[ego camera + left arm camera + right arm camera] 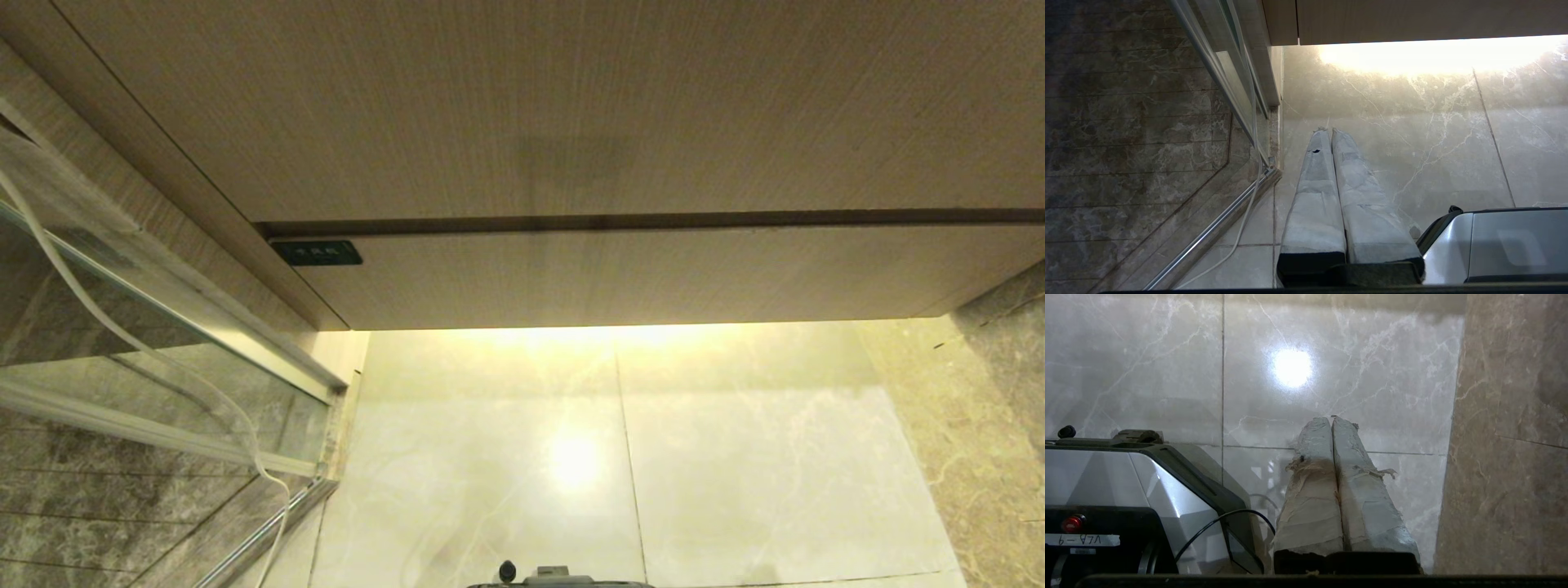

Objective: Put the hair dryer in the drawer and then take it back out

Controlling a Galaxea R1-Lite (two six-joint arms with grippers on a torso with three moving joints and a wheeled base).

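- The robot base [563,580] showed at the near edge of the head view, on the pale marble floor [718,474].
- The left gripper [1328,130] hung above the floor beside the base, jaws pressed together, grasping nothing.
- The right gripper [1332,418] hung likewise on the other side of the base, jaws clenched and empty, its finger wrapping [1310,486] frayed.
- A white cable [147,351] ran along the glass partition [163,359] at the left.
- Farther on, the drawer [653,278] sat fully closed, a black label [317,252] at its left end, below the taller wood panel [531,106].
- The hair dryer was visible in no view; its position could not be determined.
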